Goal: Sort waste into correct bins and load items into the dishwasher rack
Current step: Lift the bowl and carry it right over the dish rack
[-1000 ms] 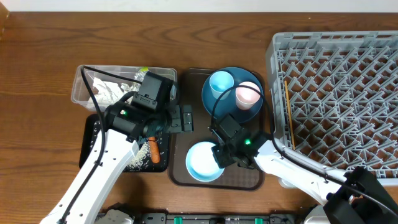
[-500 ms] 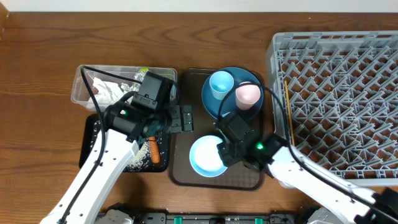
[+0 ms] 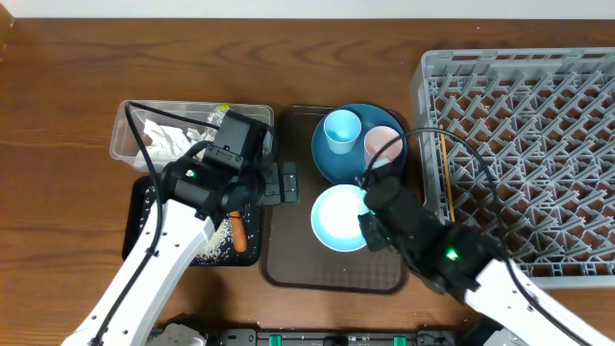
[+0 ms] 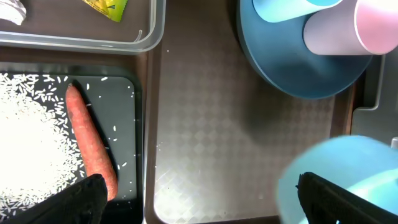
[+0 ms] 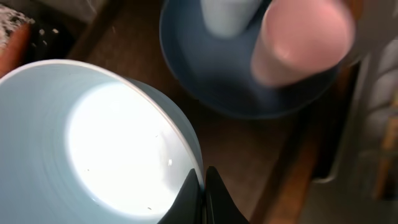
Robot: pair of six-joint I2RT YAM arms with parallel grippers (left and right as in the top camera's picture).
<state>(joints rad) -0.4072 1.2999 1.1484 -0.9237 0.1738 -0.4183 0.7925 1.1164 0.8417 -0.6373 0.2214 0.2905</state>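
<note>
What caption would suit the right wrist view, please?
Right gripper clamps the pale bowl by its rim, near the blue plate.

A flat brown serving tray (image 3: 293, 258) lies on the wooden table (image 3: 77, 96) (dark, grained).

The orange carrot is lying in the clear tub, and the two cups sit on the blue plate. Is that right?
Not quite. The carrot lies in the black tray beside the rice, not in the clear tub; the left wrist view shows it plainly. The light blue cup and the pink cup do sit on the blue plate.
</note>
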